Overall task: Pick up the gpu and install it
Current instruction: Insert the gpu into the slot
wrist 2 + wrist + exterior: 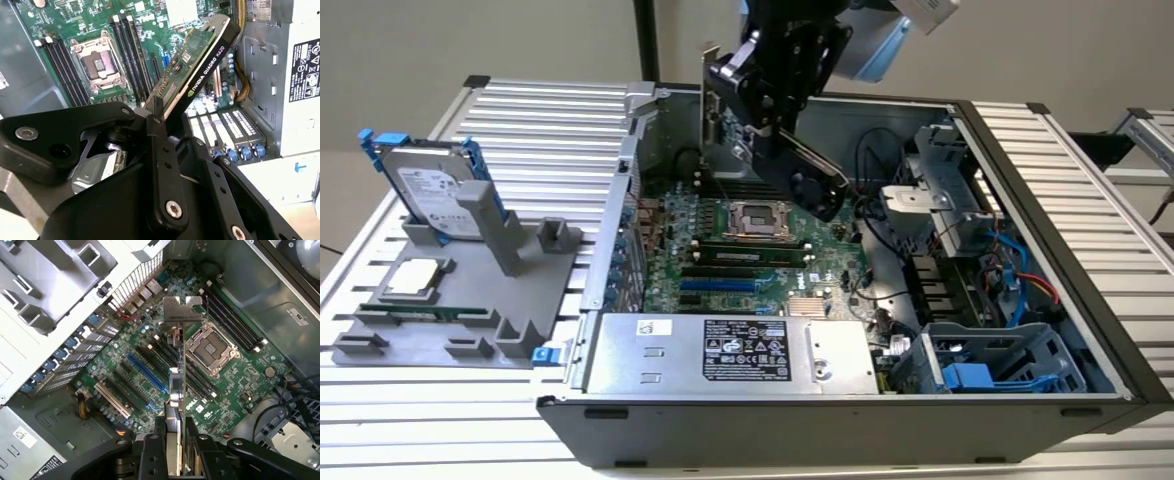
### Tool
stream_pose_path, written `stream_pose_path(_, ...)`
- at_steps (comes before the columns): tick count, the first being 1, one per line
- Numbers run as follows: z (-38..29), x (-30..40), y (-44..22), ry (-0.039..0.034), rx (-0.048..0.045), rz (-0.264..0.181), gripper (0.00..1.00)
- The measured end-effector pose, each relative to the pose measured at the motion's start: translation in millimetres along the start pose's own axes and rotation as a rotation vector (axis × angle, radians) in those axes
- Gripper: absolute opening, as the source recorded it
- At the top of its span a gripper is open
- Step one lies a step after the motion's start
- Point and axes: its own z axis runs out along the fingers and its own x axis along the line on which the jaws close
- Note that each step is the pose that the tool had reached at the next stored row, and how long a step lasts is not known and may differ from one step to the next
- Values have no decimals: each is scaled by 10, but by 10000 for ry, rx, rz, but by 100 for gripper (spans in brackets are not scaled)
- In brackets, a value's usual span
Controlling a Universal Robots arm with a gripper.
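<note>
Case [854, 432]: on the table [520, 110], open side up.
Motherboard [720, 250]: in the case.
Power supply [720, 355]: in the case, before the motherboard (exterior view).
Gpu [811, 188]: tilted, above the motherboard, in the gripper [767, 115].
Hard drive [434, 190]: upright on a stand [454, 315], at the exterior view's left of the case.

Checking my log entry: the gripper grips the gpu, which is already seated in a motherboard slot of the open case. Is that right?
Not seated. In the exterior view the gripper holds the gpu tilted in the air above the motherboard, clear of the slots. The rest stands: the fingers are closed on the card and the case is open.
</note>
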Motion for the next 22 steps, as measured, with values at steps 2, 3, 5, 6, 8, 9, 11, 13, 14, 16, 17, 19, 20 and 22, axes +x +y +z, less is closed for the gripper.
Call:
stream_pose_path(2,0,0,0,1,-3,-121,0)
stream_pose_path(3,0,0,0,1,-5,-185,0)
stream_pose_path(5,0,0,0,3,-9,-307,0)
stream_pose_path(6,0,0,0,4,-11,-367,0)
stream_pose_path(8,0,0,0,5,-13,-485,0)
stream_pose_path(9,0,0,0,6,-15,-544,0)
stream_pose_path(11,0,0,0,8,-18,-663,0)
stream_pose_path(13,0,0,0,10,-21,-785,0)
stream_pose_path(14,0,0,0,10,-23,-845,0)
stream_pose_path(16,0,0,0,12,-26,-961,0)
stream_pose_path(17,0,0,0,12,-27,-1019,0)
stream_pose_path(19,0,0,0,14,-31,-1138,0)
stream_pose_path(20,0,0,0,14,-32,-1194,0)
stream_pose_path(22,0,0,0,16,-35,-1310,0)
